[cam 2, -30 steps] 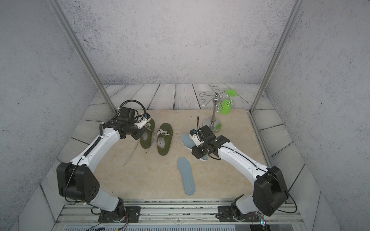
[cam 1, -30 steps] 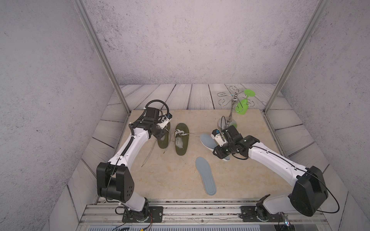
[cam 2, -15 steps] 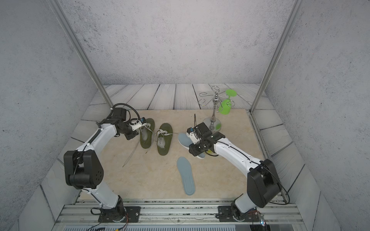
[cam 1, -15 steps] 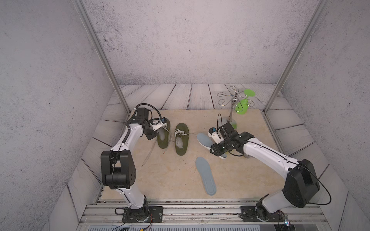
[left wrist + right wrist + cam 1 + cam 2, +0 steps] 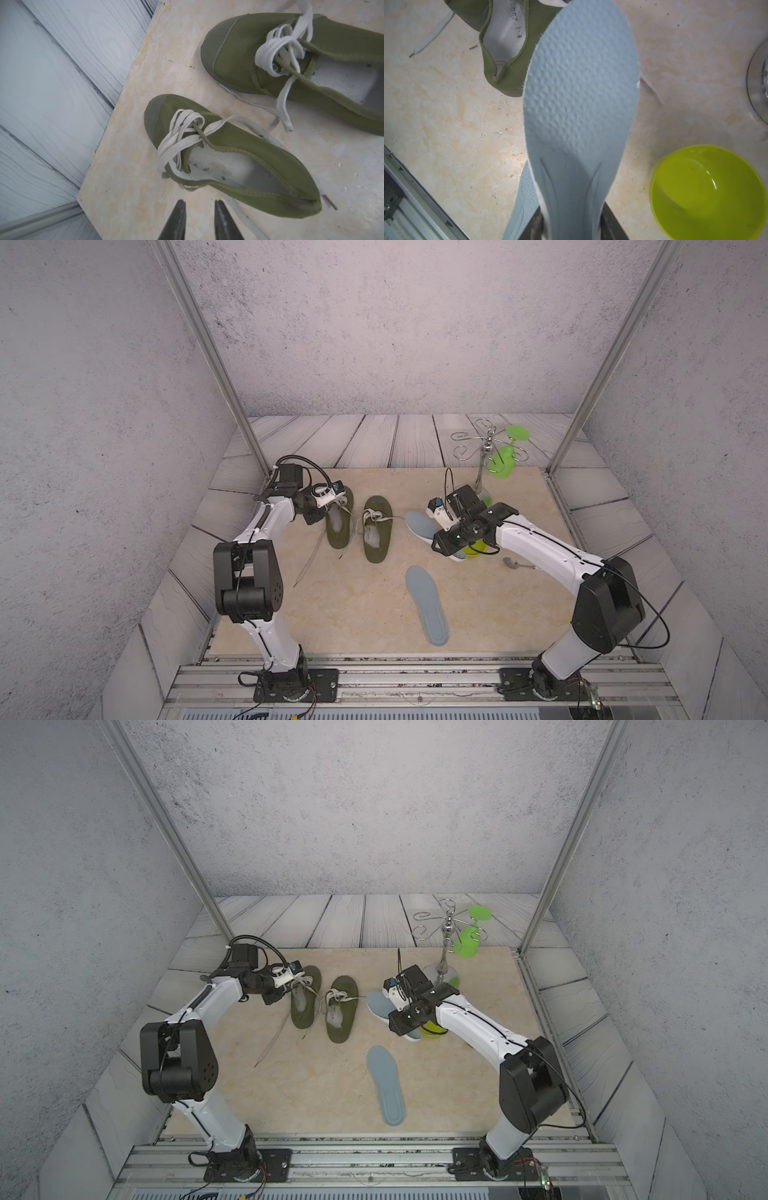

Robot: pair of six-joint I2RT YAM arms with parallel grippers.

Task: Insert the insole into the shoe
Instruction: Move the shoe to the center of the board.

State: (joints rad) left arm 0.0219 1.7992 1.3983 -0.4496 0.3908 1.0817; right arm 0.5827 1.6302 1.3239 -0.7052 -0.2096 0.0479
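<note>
Left arm (image 5: 266, 529) and right arm (image 5: 544, 549): white links, boxy black joints, looping black cables; left gripper (image 5: 198, 202) fingers (image 5: 176, 220) dark, tapered.

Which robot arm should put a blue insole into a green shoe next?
Right. The right gripper grips a pale blue dimpled foam insole, its toe pointing towards the nearer olive green canvas shoe. The left gripper is open and empty beside the other green shoe.

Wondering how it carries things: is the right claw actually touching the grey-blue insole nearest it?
Touching. The right wrist view shows the right gripper clamped on both sides of the grey-blue insole at its narrow middle.
</note>
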